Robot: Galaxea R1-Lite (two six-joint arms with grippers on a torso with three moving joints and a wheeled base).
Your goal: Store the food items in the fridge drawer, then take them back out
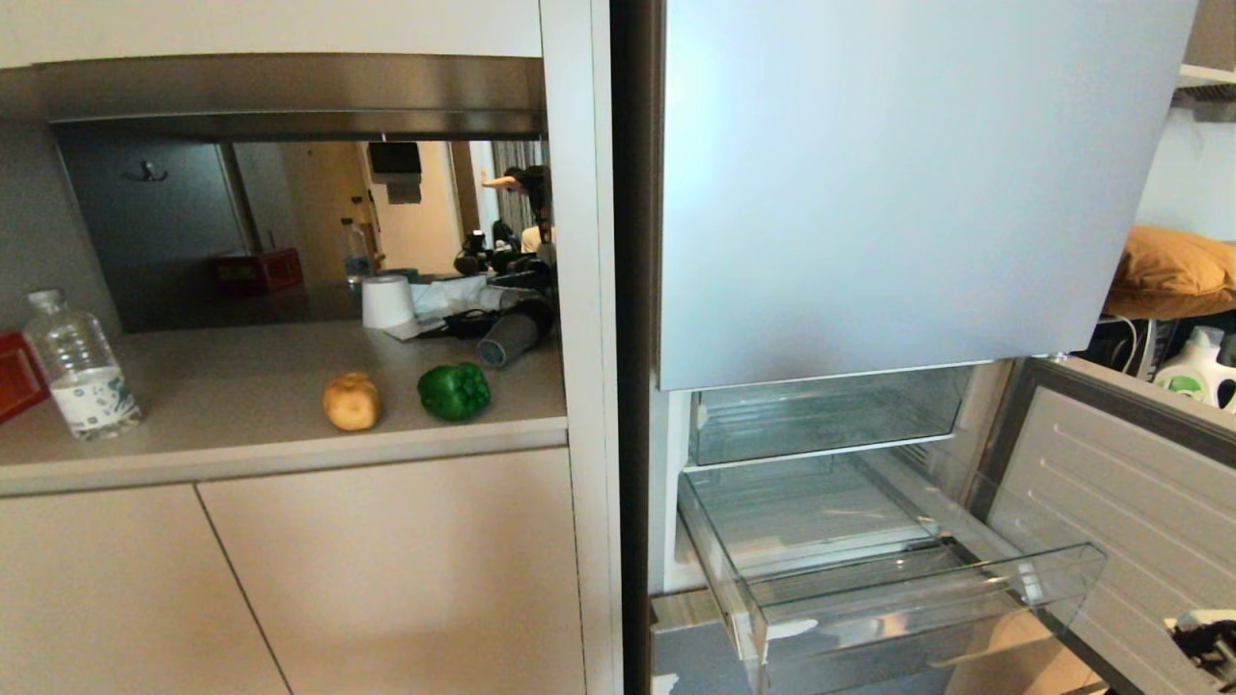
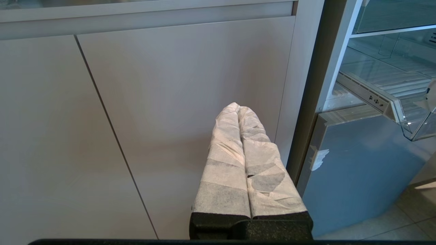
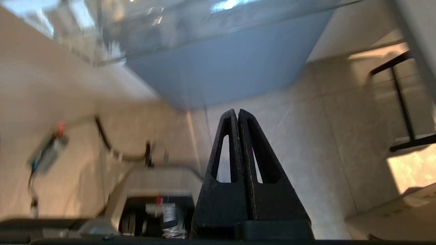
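The tan potato [image 1: 351,401] and the dark green bell pepper [image 1: 454,390] lie side by side on the counter [image 1: 241,386], left of the fridge. The clear fridge drawer [image 1: 927,603] is pulled out under the grey upper door and holds nothing; its corner also shows in the left wrist view [image 2: 405,117]. My left gripper [image 2: 238,107], with white-wrapped fingers, is shut and empty, low in front of the cabinet door [image 2: 170,102]. My right gripper [image 3: 237,112], with black fingers, is shut and empty, pointing at the floor below the drawer. Part of my right arm [image 1: 1207,639] shows at the lower right.
A clear water bottle [image 1: 82,367] and a red box [image 1: 14,376] stand at the counter's left. A white roll [image 1: 387,301] and dark clutter sit at its back. A second clear drawer [image 1: 821,415] sits above the pulled-out one. The open fridge door [image 1: 1130,502] stands to the right.
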